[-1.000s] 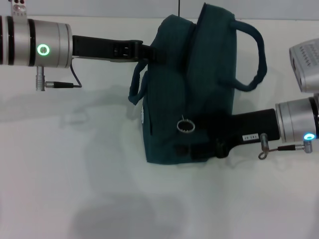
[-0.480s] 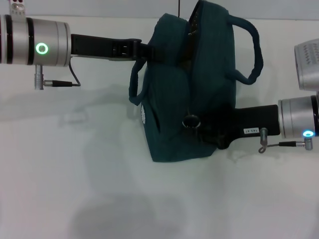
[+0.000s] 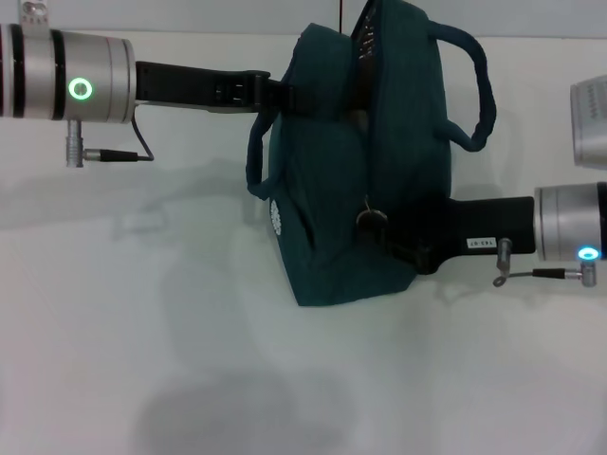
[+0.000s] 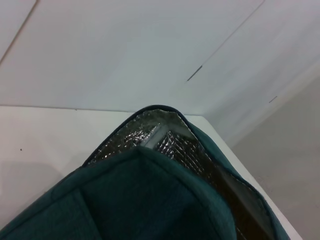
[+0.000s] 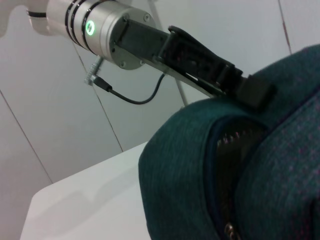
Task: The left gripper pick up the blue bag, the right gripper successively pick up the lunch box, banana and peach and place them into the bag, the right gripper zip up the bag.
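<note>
- Right, the dark teal-blue fabric bag (image 3: 365, 161) with looped carry handles stands near the far edge of the white bench (image 3: 142, 360), about midway between the left and right edges.
- Left gripper (image 3: 289, 98) is up at the bag's far-left upper corner and seems to be clamped on the fabric there; the right wrist view shows its black fingers (image 5: 252, 90) pressed onto the bag's top edge.
- Right gripper (image 3: 394, 242) comes in from the right edge, its black body tucked against the bag's near side, right by the small metal zip pull ring (image 3: 370, 219). How far its fingers are parted, or whether they have the pull, I cannot tell; the bag hides them.
- No lunch box, banana or peach anywhere on the bench, so I'd judge the loading is done and they're inside.
- Zip's not finished: the left wrist view shows the silver foil lining (image 4: 165, 142) through a gap at the far end of the mouth.
- What's left, I reckon, is running that zip along to the end.
</note>
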Motion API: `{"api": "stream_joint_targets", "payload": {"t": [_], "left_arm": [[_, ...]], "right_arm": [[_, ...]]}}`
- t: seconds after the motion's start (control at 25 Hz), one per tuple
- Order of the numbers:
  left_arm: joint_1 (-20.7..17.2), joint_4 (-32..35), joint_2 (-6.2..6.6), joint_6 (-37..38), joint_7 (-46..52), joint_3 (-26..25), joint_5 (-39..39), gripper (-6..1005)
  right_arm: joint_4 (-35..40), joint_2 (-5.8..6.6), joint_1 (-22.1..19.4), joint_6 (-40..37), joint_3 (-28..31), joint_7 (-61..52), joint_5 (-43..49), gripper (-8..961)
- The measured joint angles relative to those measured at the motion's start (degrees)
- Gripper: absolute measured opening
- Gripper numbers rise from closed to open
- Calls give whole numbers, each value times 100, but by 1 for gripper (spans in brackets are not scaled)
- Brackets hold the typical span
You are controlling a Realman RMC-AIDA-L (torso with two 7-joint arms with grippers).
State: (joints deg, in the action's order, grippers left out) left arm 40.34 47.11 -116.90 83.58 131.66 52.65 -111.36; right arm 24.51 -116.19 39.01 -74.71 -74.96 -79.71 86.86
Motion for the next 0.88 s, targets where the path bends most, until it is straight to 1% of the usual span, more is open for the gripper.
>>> {"api": "stream_joint_targets", "payload": {"t": [0.12,0.28,0.36,0.4,0.56,0.68,0.88], "left_arm": [[-4,5,1,0,0,0,0,35],[-37,8,1,1,0,-15,0,35],[-40,-8,1,1,0,-53,-6,35],[-41,-15,1,1,0,-72,-15,35],[-43,-17,-3,0,-23,-79,-7,36],[-44,-19,-42,0,-69,-80,0,44],[-15,-31,-130,53,-383,-76,11,63]], "right_arm": [[35,19,-120,39,1,0,4,9],[285,67,-457,-47,75,-1,-6,10],[616,66,-735,-158,156,-2,-8,10],[912,58,-926,-249,215,-2,-10,10],[1493,26,-1294,-529,238,143,-276,9],[1525,28,-1312,-796,223,393,-536,10],[1494,34,-1202,-1021,217,513,-589,10]]}}
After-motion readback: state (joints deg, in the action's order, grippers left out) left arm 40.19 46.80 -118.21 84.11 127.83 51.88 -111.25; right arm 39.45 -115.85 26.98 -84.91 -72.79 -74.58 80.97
